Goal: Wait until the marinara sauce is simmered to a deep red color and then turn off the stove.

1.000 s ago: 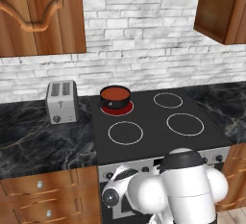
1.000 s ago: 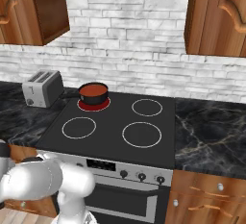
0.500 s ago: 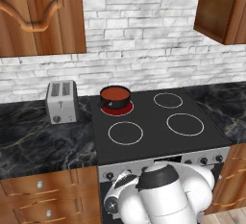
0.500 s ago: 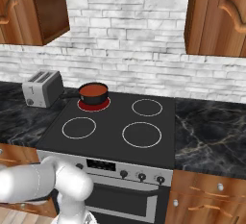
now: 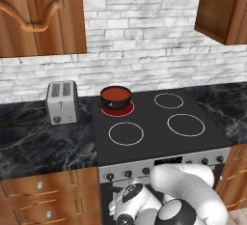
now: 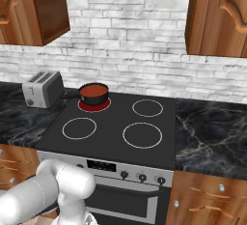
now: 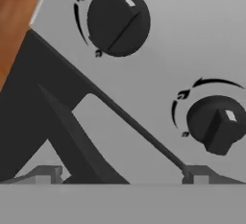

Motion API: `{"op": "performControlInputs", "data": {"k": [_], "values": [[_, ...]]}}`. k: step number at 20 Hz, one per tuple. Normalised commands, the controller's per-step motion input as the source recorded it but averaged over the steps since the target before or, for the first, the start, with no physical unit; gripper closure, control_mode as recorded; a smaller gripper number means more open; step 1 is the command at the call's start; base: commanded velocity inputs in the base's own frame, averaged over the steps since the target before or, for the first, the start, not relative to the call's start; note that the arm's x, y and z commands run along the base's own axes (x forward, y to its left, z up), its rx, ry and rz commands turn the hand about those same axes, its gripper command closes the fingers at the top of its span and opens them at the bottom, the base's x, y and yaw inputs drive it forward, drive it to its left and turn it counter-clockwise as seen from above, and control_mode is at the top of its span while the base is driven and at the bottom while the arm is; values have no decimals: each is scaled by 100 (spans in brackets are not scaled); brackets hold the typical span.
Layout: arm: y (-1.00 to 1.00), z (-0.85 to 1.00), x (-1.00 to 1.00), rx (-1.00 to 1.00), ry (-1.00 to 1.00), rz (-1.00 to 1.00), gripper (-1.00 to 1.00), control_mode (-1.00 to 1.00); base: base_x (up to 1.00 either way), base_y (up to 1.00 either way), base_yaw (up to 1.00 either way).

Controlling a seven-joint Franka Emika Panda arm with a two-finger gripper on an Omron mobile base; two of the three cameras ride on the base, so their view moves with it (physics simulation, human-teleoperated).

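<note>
The marinara sauce [image 5: 116, 93] [image 6: 93, 91] is an orange-red disc in a small black saucepan [image 5: 115, 102]. The pan stands on the stove's [image 5: 154, 122] [image 6: 116, 118] back left burner, which glows red under it. My arm is folded low in front of the stove's steel front panel [image 7: 158, 64]. In the hand view my gripper [image 7: 122, 175] is open and holds nothing. It faces the panel close up, with one dark knob [image 7: 117, 21] at the upper left and another knob [image 7: 216, 122] at the right. Both knobs are apart from the fingertips [image 7: 45, 174].
A silver toaster [image 5: 61, 102] [image 6: 43, 89] stands on the dark marble counter [image 5: 34, 142] left of the stove. The other burners are bare. A row of knobs [image 6: 142, 176] lines the front panel above the dark oven door [image 7: 38, 112]. Wooden drawers [image 5: 43, 190] flank the oven.
My arm has shifted low in front of the oven, its elbow swinging across. The gripper stays open. The sauce, pan and stove look the same.
</note>
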Motion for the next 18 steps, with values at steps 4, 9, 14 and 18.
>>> {"op": "performControlInputs", "data": {"k": [4,9,14,18], "values": [[-9,0,0,7,-14,1,-100,-100,0,0,0],[-37,1,1,16,-23,0,-100,-100,0,0,0],[-43,21,25,29,-21,0,-100,-100,0,0,0],[-43,15,43,25,-16,0,-100,-100,0,0,0]]}}
